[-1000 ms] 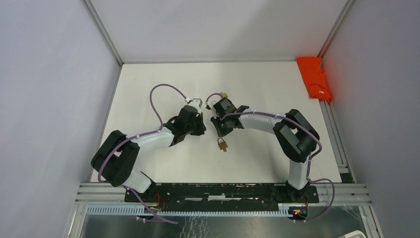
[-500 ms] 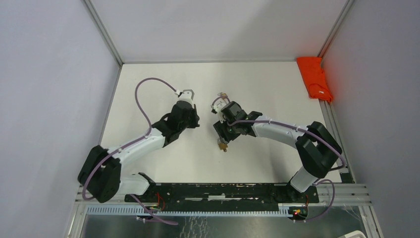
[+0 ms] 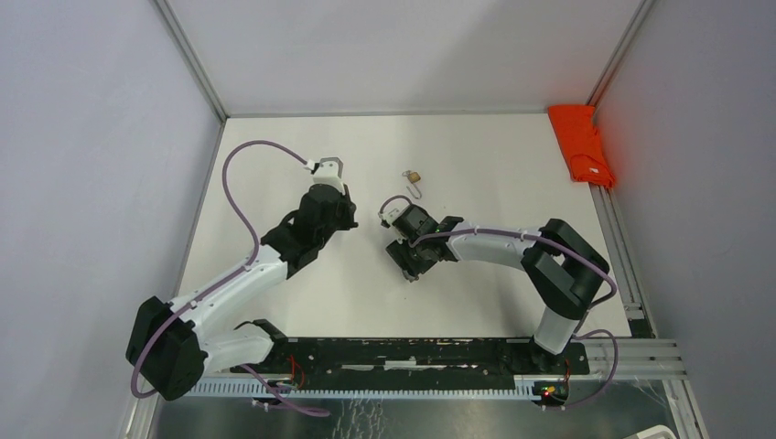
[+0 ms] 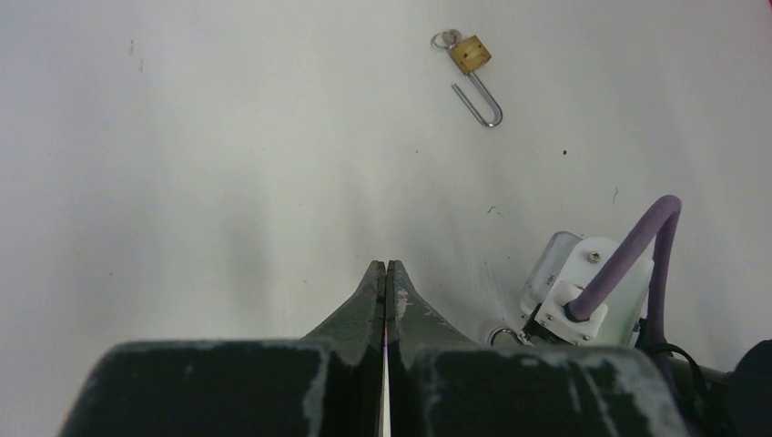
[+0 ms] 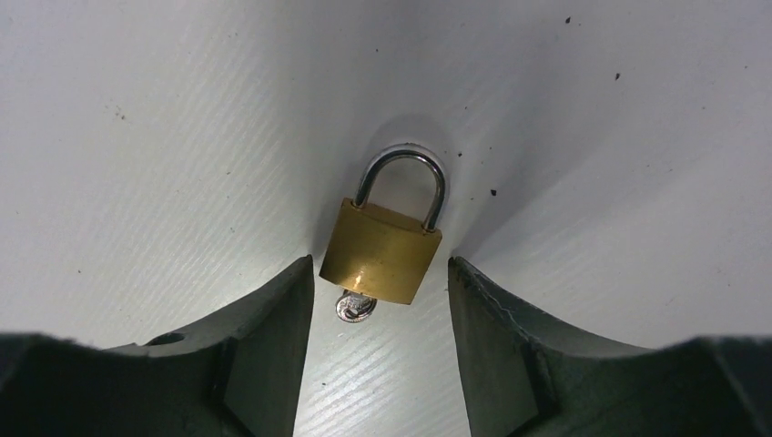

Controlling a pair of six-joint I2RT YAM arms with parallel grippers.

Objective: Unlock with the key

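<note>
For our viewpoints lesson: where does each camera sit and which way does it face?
Top external: overhead behind the bases, looking down on the table; both arms, left hand, right hand.
Left wrist: faces across the table, over its shut hand, toward the open padlock.
Right wrist: looks down on the closed padlock inside its open hand.
Shared: top and left wrist show the open padlock.

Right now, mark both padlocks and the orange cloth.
far padlock [image 4: 471, 54]: left wrist view, on its brass body.
near padlock [image 5: 380, 251]: right wrist view, centre of its brass body.
orange cloth [image 3: 581, 144]: top external view, middle of the fabric.
</note>
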